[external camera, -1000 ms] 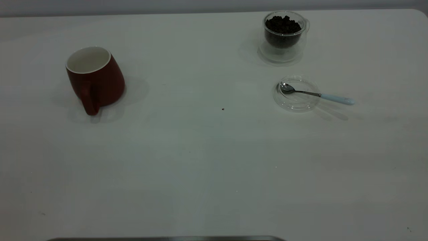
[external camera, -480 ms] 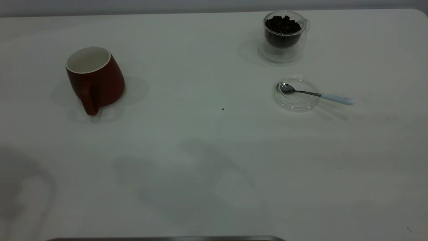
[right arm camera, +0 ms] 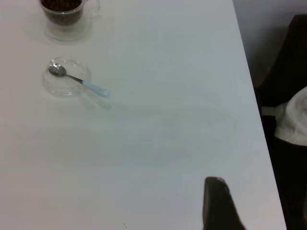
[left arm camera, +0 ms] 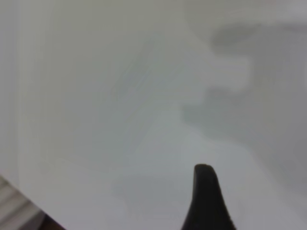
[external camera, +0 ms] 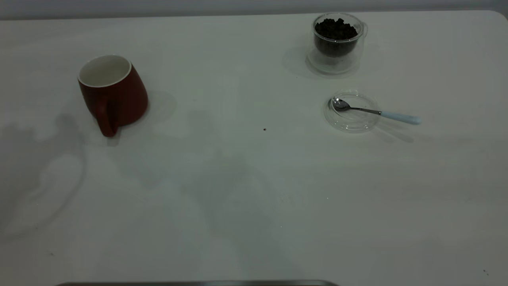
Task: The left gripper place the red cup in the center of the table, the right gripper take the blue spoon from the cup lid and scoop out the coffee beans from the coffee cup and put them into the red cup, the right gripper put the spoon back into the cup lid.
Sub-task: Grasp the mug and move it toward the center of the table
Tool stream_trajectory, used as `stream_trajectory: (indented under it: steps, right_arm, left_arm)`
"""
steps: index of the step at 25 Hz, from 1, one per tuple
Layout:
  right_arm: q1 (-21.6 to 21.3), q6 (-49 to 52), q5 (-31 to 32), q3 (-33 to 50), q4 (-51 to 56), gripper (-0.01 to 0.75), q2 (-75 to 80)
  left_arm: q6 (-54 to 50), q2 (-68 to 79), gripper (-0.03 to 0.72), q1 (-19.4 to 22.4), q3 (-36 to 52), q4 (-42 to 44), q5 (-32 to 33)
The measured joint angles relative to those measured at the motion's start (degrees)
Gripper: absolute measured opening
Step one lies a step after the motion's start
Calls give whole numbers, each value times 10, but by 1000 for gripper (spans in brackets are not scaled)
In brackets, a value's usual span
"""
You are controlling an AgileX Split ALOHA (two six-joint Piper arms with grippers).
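The red cup (external camera: pixel 113 93) stands upright on the counter (external camera: pixel 238 178) at the left side of the exterior view, its handle turned toward the camera and its white inside bare. It is well apart from the other things, which sit at the right.

The coffee cup (external camera: pixel 336 43) stands near the far right edge of the counter, holding a heap of beans (external camera: pixel 335 29) that reaches its rim. Nearer the camera and just to its right lies the lid (external camera: pixel 351 111), flat on the counter. The spoon (external camera: pixel 375 112) rests across the lid: its steel bowl lies inside the lid at the left, and its pale-blue handle reaches out past the rim to the right. A single dark speck (external camera: pixel 264 129) lies on the counter near the middle.

Neither arm appears in the exterior view; only soft shadows fall on the counter at the left and in the middle foreground.

In the left wrist view one black finger (left arm camera: pixel 206 199) of the left end effector hangs over bare counter; whether the end effector is apart or together cannot be told. In the right wrist view one black finger (right arm camera: pixel 218 203) of the right end effector shows near the counter's edge, far from the lid and spoon; its state cannot be told either. A dark object with a white patch (right arm camera: pixel 292 120) sits beyond that edge.
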Motion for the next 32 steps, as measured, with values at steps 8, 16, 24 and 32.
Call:
stream_trajectory:
  steps: [8, 16, 24, 32]
  right_arm:
    - [0, 0, 0, 0, 0, 448, 0]
    - [0, 0, 0, 0, 0, 448, 0]
    - [0, 0, 0, 0, 0, 448, 0]
    - [0, 0, 0, 0, 0, 448, 0]
  left_arm:
    - [26, 145, 586, -19, -74, 73, -66]
    - [29, 238, 586, -65, -89, 126, -148]
    - [29, 291, 586, -115, -144, 133, -156]
    - [11, 296, 586, -202, -151, 132, -169]
